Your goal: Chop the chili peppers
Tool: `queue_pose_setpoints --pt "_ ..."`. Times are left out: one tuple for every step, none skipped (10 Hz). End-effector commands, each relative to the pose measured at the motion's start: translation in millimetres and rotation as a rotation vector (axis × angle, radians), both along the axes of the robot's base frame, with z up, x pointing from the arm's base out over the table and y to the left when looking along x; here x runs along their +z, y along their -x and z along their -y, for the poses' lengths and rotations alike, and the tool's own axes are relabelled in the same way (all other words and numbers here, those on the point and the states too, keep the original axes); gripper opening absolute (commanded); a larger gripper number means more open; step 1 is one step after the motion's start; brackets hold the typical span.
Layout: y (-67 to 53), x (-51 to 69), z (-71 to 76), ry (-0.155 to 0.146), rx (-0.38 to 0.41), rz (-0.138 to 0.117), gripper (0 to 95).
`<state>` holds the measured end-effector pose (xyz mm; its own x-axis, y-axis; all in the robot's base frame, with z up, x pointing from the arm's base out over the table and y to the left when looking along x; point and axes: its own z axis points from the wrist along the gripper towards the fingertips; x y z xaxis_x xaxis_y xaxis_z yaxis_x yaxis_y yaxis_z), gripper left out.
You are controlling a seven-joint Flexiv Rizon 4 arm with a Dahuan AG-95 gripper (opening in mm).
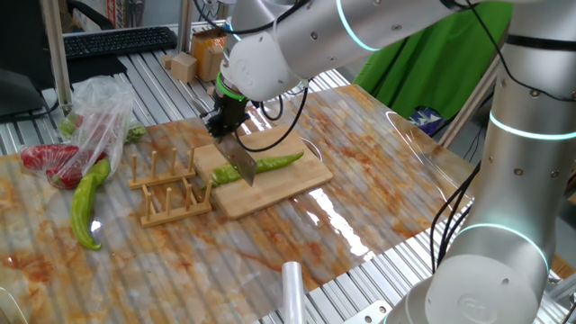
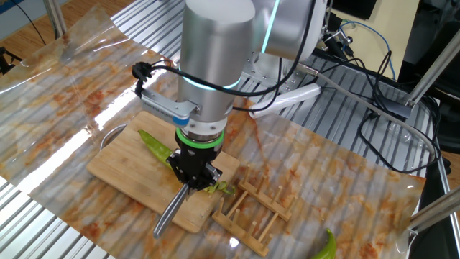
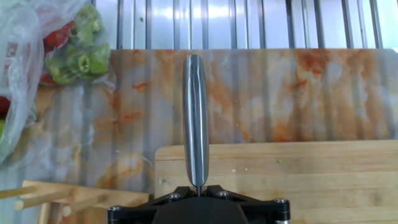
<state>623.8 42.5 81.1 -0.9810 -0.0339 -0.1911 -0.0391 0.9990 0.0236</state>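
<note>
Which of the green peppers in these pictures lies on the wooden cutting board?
The slim green chili pepper lies on the cutting board, under the knife. The thicker green pepper lies off the board, on the table beside the plastic bag.

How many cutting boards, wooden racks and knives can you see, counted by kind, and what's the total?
cutting board: 1
wooden rack: 1
knife: 1
Total: 3
</note>
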Motion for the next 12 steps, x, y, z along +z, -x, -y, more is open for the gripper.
queue_pose_setpoints --pt "1.3 -2.6 1.0 -0.001 -0.001 0.006 0.0" --pt "2.3 -3.4 1.5 -0.001 -0.005 0.007 0.0" --pt "3.3 -4.1 1.6 -0.001 -0.005 0.008 0.0" --pt "3.7 -4.1 1.6 -0.002 -0.006 0.01 0.0" --pt "3.8 -4.0 1.6 -0.001 -0.005 0.016 0.0" --pt "3.8 -4.0 1.7 -0.001 -0.004 0.016 0.0" --pt "3.8 -4.0 1.8 0.0 -0.002 0.016 0.0" --pt "3.9 -7.5 3.0 0.003 0.004 0.018 0.0" --pt "3.0 -15.1 5.1 0.002 0.007 0.021 0.0" --pt "2.4 -21.1 6.3 0.001 0.007 0.029 0.0" --pt "0.6 -36.4 6.8 -0.001 0.004 0.045 0.0" --pt "-0.4 -43.9 5.8 -0.004 -0.005 0.059 0.0"
